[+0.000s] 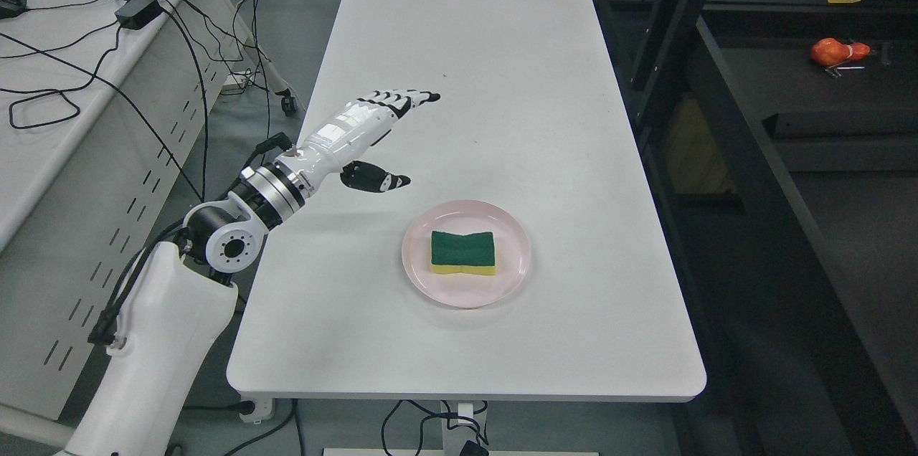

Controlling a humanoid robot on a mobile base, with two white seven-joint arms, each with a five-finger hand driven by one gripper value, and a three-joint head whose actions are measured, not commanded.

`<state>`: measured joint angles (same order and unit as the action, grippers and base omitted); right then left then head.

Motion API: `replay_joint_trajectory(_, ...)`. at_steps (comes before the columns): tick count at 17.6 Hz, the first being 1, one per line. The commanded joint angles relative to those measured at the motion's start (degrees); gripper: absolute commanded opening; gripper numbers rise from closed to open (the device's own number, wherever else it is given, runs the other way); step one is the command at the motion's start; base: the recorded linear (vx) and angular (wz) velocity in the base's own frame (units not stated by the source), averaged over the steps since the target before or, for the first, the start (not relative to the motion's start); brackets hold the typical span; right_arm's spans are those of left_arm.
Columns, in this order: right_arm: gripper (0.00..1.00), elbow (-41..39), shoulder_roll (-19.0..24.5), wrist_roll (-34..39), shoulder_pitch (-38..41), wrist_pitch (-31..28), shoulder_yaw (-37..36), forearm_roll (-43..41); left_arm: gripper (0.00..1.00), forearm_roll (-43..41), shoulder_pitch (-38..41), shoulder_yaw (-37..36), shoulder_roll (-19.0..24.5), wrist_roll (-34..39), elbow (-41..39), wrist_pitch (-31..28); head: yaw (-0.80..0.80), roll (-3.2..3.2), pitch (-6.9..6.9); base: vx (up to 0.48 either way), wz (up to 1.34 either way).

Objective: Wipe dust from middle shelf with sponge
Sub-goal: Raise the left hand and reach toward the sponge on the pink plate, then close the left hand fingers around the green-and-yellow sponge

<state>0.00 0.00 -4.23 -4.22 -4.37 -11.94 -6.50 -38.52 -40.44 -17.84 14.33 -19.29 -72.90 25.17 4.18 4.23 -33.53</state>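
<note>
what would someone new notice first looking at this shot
The white left hand stands out first, raised over the left part of the white table with fingers stretched out and holding nothing. Next comes the green and yellow sponge, lying on a pink plate near the table's front edge, to the right of the hand. At far right, a small orange thing sits on a dark shelf.
</note>
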Motion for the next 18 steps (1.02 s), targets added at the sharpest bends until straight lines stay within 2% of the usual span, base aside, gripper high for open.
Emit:
replay_joint_trajectory(1, 1.00, -1.00, -1.00, 0.01, 0.00, -0.02, 0.07, 0.00, 0.95, -8.15, -3.69, -17.13, -4.93, -3.55, 9.89, 3.30, 0.00, 0.00, 0.00, 0.000, 0.00)
replay_joint_trajectory(6, 1.00, -1.00, -1.00, 0.01, 0.00, -0.02, -0.02, 0.00, 0.93, -9.73, -3.42, -16.61, -4.23, -8.73, 5.16, 3.39, 0.00, 0.00, 0.00, 0.000, 0.00)
replay_joint_trajectory(13, 1.00, -1.00, -1.00, 0.01, 0.00, -0.02, -0.02, 0.00, 0.90, -14.65, -3.94, -13.19, -2.21, -12.43, -0.83, 2.86, 0.00, 0.00, 0.00, 0.000, 0.00)
replay_joint_trajectory(18, 1.00, -1.00, -1.00, 0.01, 0.00, -0.02, -0.02, 0.00, 0.90, -16.59, -9.65, -11.70, -1.85, -12.97, -1.45, 2.86, 0.00, 0.00, 0.00, 0.000, 0.00)
